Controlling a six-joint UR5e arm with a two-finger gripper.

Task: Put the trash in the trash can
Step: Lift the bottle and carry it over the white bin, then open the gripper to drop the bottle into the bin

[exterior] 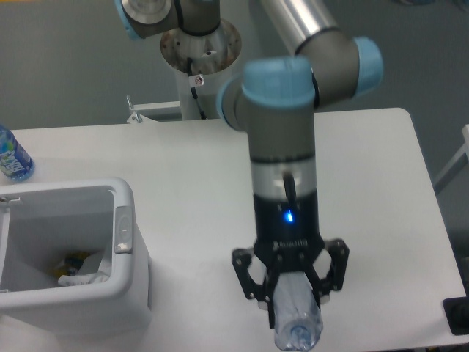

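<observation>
My gripper [294, 299] points down at a slant near the table's front edge, its fingers [272, 312] closed around a crushed clear plastic bottle [299, 323]. The bottle's lower end sticks out below the fingers; the bottle is lifted well above the table. The white boxy trash can [135, 271] with a grey latch [123, 229] stands at the front left, well to the left of the gripper. Inside it lies a crumpled white scrap [82, 274] with a bit of yellow beside it.
An intact blue-labelled water bottle [11, 155] stands at the table's far left edge behind the bin. The arm's base [199, 45] rises behind the table's back edge. A dark object [458, 315] sits at the table's right front corner.
</observation>
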